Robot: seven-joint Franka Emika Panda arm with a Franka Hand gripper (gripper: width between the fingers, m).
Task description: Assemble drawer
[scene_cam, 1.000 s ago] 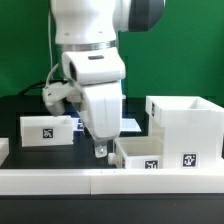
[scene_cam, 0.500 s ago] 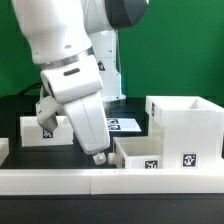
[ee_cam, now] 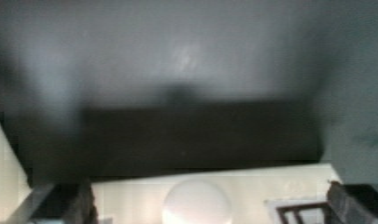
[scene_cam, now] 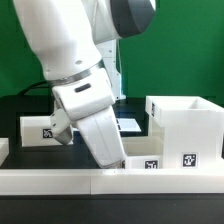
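The drawer's large white casing (scene_cam: pixel 185 125) stands at the exterior view's right, open side up, with a tag on its front. A shallow white tray (scene_cam: pixel 143 156) lies just in front of it to the left. A second tray (scene_cam: pixel 38 130) lies at the left, partly behind the arm. My gripper (scene_cam: pixel 113 160) is tilted and low, at the left end of the front tray; its fingertips are hidden there. In the blurred wrist view the gripper (ee_cam: pixel 204 205) has dark fingers (ee_cam: pixel 65 205) far apart, with a round white knob on a white surface between them.
A low white border rail (scene_cam: pixel 60 181) runs along the table's front edge. The marker board (scene_cam: pixel 130 124) lies flat behind the arm on the black table. A green wall closes the back.
The arm has swung and tilted, and the hand has moved down and to the exterior view's right, toward the front tray. The drawer parts have not moved.
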